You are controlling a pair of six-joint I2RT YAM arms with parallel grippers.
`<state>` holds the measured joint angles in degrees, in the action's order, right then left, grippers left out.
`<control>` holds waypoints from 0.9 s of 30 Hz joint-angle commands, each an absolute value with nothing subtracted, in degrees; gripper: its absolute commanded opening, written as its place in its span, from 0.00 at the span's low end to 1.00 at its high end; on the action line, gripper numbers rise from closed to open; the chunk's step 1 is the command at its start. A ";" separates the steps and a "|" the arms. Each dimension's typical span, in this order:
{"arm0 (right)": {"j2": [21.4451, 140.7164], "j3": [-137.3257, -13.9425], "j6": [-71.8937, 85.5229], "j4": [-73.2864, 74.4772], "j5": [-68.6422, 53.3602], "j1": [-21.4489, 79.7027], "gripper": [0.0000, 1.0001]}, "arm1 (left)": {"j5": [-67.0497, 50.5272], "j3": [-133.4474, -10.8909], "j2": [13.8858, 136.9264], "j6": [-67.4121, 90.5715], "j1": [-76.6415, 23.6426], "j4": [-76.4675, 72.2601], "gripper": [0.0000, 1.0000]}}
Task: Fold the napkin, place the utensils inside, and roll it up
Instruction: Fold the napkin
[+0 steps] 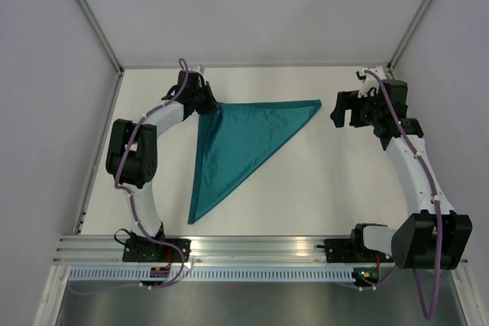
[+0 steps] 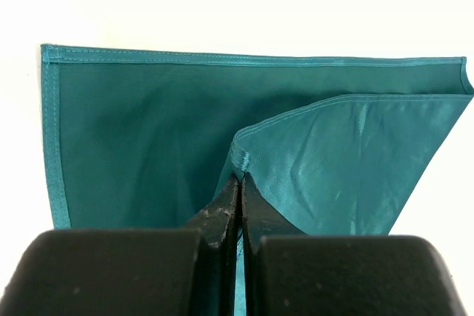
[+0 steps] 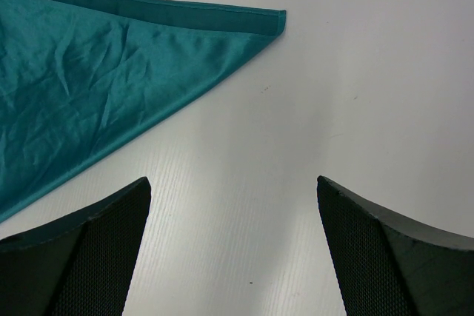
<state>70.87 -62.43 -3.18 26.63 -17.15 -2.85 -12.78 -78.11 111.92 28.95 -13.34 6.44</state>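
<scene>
The teal napkin (image 1: 241,146) lies folded into a triangle on the white table, its points at the far left, the far right and the near left. My left gripper (image 1: 205,100) is shut on the napkin's far left corner; in the left wrist view the fingertips (image 2: 231,192) pinch the hemmed corner of the napkin (image 2: 148,146). My right gripper (image 1: 349,109) is open and empty, just right of the napkin's far right tip. The right wrist view shows that tip of the napkin (image 3: 111,64) ahead of my spread fingers (image 3: 89,246). No utensils are in view.
Grey walls enclose the table on the left, right and far sides. A metal rail (image 1: 252,248) runs along the near edge, where both arm bases are mounted.
</scene>
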 commanded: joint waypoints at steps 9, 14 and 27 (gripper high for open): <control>71.28 -62.23 -3.34 26.63 -16.70 -2.64 0.98 | -15.20 -82.44 114.26 27.16 -11.51 7.65 0.02; 71.54 -62.14 -3.43 26.63 -16.61 -2.72 0.98 | -15.38 -82.62 114.78 27.07 -10.72 7.56 0.02; 71.72 -62.05 -3.43 26.54 -16.35 -2.72 0.98 | -16.87 -84.11 116.19 26.98 -9.41 7.56 0.02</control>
<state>71.33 -62.24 -3.29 26.63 -17.08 -2.85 -15.18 -81.36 115.13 28.93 -10.00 7.62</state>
